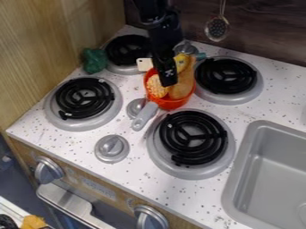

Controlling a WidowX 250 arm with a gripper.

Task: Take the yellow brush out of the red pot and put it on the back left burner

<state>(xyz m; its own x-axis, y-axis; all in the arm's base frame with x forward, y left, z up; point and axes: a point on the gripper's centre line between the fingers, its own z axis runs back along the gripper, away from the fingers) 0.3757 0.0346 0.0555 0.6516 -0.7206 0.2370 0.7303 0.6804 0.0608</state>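
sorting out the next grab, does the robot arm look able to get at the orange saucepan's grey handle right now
Probably yes: the end effector hangs over the orange saucepan, and the grey handle sticks out with nothing on top, though the grey knob close beside it may crowd a grip.

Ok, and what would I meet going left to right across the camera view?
Near left burner → far left burner → orange pan with toy food in it → far right burner → gray sink.
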